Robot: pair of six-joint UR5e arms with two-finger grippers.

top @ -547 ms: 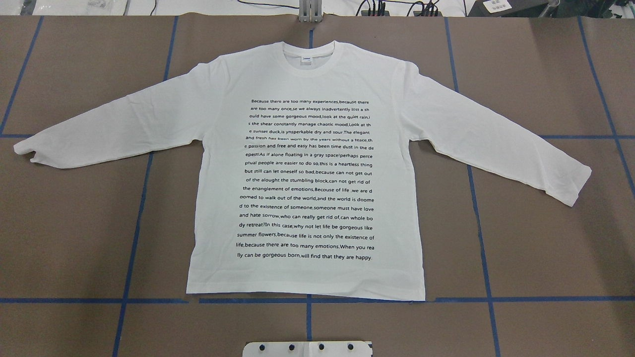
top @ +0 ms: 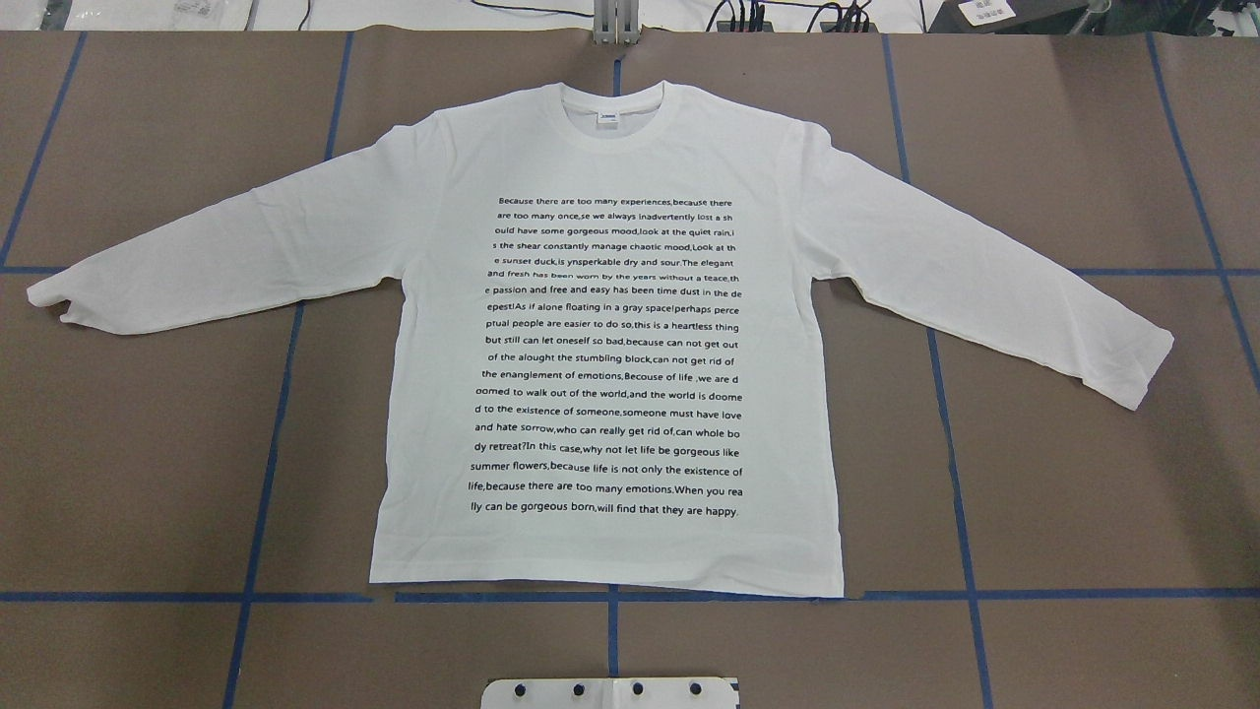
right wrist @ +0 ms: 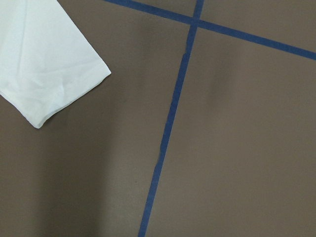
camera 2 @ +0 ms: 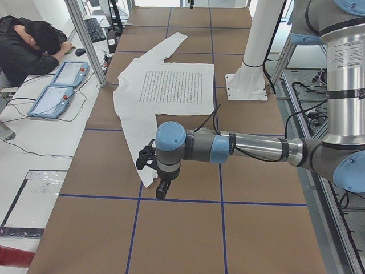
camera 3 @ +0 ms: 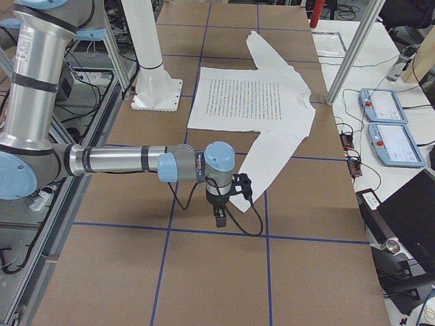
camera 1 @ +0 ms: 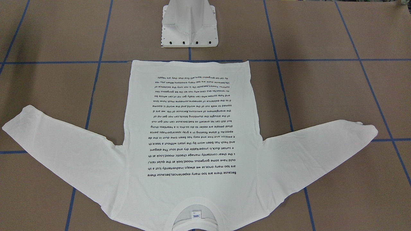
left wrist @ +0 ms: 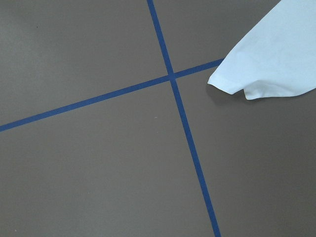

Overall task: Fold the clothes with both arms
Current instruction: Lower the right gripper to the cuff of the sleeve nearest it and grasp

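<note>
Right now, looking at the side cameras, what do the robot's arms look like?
The left arm and right arm are round silver-grey tubes linked by bulky joints with light-blue caps. Each ends in small black fingers, with black cables looping at the wrist. The upright sections carry small printed labels.

Shirt (top: 610, 335): white, long-sleeved, unfolded, flat on table (top: 1083, 492), print side up. Black text block centred on front. Collar (top: 612, 108) on side away from robot. Sleeves spread outward, angled toward hem.
Left arm (camera 2: 256, 149): forearm level, well above table; left end effector (camera 2: 162, 192) points down near sleeve cuff; finger state not discernible.
Right arm (camera 3: 115, 160): mirrored pose; right end effector (camera 3: 221, 219) beside other cuff; state not discernible.
</note>
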